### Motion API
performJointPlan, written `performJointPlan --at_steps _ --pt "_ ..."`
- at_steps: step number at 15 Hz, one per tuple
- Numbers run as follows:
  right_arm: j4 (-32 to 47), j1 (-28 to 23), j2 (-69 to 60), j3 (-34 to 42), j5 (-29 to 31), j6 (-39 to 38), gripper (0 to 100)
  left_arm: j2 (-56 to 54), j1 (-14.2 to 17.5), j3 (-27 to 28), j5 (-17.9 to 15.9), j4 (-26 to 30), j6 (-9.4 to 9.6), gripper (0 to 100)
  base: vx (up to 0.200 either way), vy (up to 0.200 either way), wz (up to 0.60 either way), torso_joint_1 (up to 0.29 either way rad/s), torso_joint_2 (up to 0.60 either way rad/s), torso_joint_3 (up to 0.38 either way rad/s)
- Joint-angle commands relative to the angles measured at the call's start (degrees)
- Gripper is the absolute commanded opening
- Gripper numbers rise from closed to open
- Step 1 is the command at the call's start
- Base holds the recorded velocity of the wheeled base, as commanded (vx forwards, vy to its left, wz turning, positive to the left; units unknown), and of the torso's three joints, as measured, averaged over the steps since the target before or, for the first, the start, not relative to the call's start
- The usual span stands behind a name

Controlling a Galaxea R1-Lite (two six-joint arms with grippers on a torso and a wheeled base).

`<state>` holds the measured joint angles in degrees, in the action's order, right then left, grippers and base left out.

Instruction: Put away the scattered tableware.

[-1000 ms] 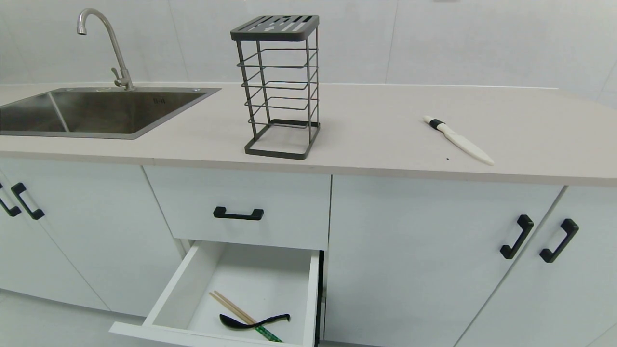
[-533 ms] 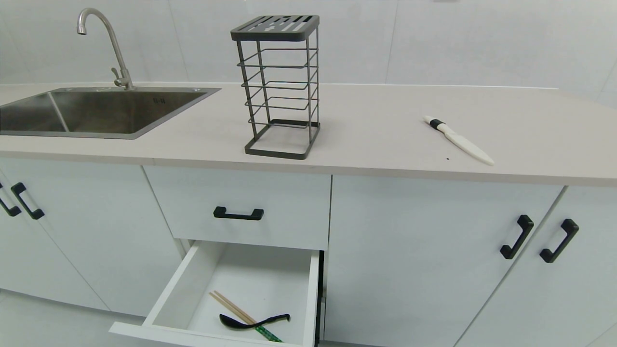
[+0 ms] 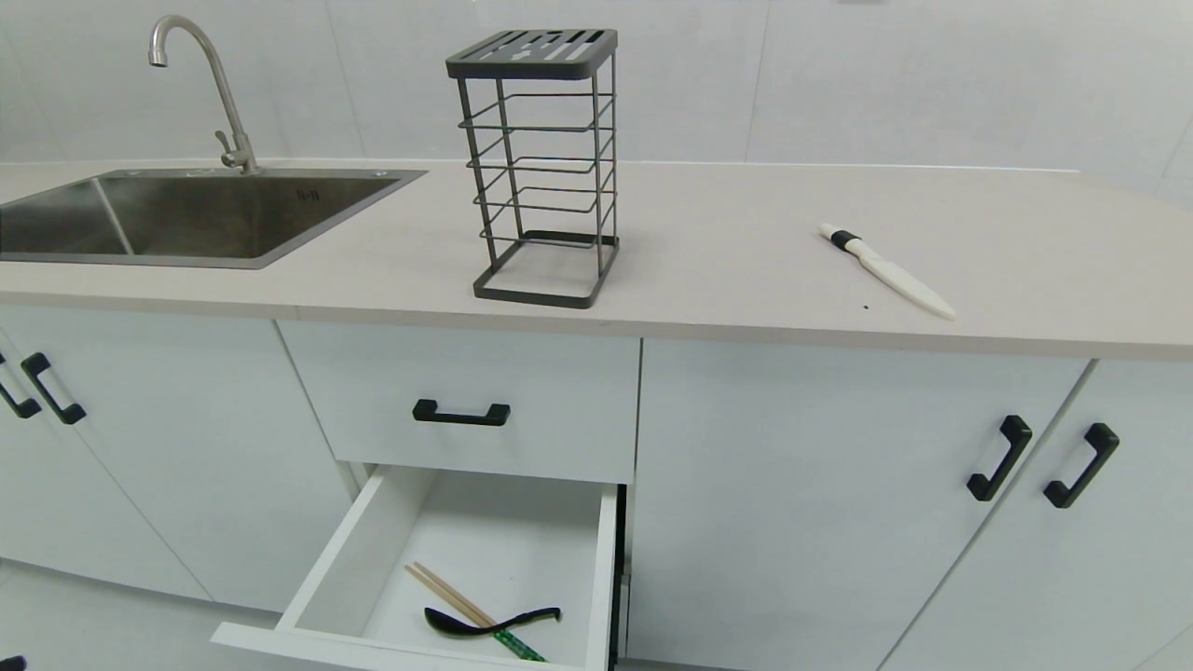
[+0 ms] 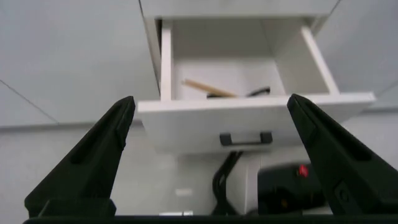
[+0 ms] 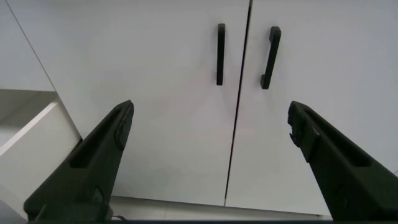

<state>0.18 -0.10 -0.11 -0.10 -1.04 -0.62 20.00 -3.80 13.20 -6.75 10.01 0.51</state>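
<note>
Steel sink (image 3: 186,214) sits leftmost in the countertop (image 3: 727,252). Below, the open white drawer (image 3: 340,564) holds wooden chopsticks (image 3: 447,589) with a black spoon (image 3: 494,622) lying across them. A dark wire rack (image 3: 531,56) stands mid-counter, and the white knife (image 3: 890,273) lies well to its right. The left gripper (image 4: 210,102) and right gripper (image 5: 210,109) both gape wide, holding nothing.
</note>
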Motion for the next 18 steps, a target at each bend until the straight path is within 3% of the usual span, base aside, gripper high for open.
performJointPlan --at_steps 1,3,5,6,7,10,14,18 --pt "-0.01 0.01 0.11 0.01 -0.02 0.01 100 21.13 -1.73 -0.11 -1.07 0.63 1.95 100 0.0 0.0 0.0 0.0 0.0 0.0" --pt "-0.01 0.01 0.11 0.01 -0.02 0.01 100 28.51 -1.91 -0.11 -1.16 0.27 4.06 100 0.0 0.0 0.0 0.0 0.0 0.0" --pt "-0.01 0.01 0.11 0.01 -0.02 0.01 100 35.81 -4.28 -0.19 -1.24 -0.43 5.73 100 0.0 0.0 0.0 0.0 0.0 0.0" --pt "-0.01 0.01 0.11 0.01 -0.02 0.01 100 38.79 -5.95 -0.11 -1.77 -1.57 5.46 100 0.0 0.0 0.0 0.0 0.0 0.0" --pt "-0.01 0.01 0.11 0.01 -0.02 0.01 100 45.21 -8.33 -0.46 -4.58 -5.7 4.15 100 0.0 0.0 0.0 0.0 0.0 0.0" --pt "-0.01 0.01 0.11 0.01 -0.02 0.01 100 54.7 -8.68 -2.04 -5.38 -9.83 3.18 100 0.0 0.0 0.0 0.0 0.0 0.0" --pt "-0.01 0.01 0.11 0.01 -0.02 0.01 100 57.16 -8.15 -1.95 -4.85 -10.36 3.0 100 0.0 0.0 0.0 0.0 0.0 0.0" --pt "-0.01 0.01 0.11 0.01 -0.02 0.01 100 64.63 -8.15 -2.13 -4.32 -16.07 1.6 100 0.0 0.0 0.0 0.0 0.0 0.0"
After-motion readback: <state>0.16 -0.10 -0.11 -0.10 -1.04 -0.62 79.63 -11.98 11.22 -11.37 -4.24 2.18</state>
